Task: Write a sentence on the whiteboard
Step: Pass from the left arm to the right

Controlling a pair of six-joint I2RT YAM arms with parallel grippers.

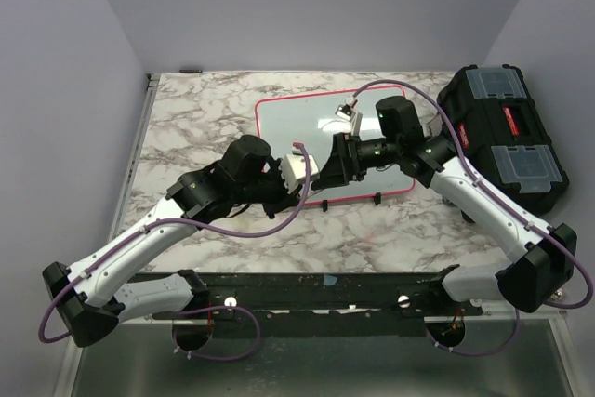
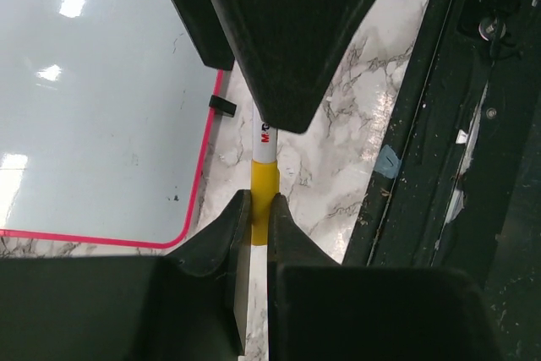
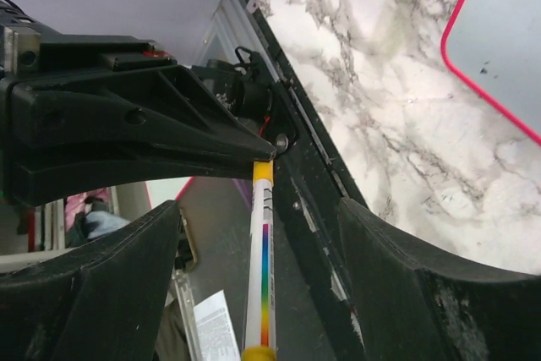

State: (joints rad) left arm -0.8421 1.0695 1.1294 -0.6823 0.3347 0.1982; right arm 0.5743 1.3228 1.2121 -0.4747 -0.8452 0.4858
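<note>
The whiteboard (image 1: 288, 127) lies flat on the marble table, glossy white with a pink-red rim, and also shows in the left wrist view (image 2: 101, 107) and the right wrist view (image 3: 507, 40). The sentence is not in view; the visible board surface carries only a few dark specks. My left gripper (image 2: 260, 200) is shut on the yellow end of a white marker (image 2: 264, 145) just off the board's near edge. My right gripper (image 3: 258, 209) faces it, its fingers standing apart on either side of the rainbow-striped marker (image 3: 264, 276) without touching it. Seen from above, the left gripper (image 1: 302, 174) and right gripper (image 1: 327, 172) meet over that edge.
A black toolbox (image 1: 507, 141) with clear lid compartments stands at the table's right. A black rail (image 1: 316, 287) runs along the near edge, by the arm bases. Two small black clips sit on the board's near rim (image 1: 376, 198). Walls close the table's left and back.
</note>
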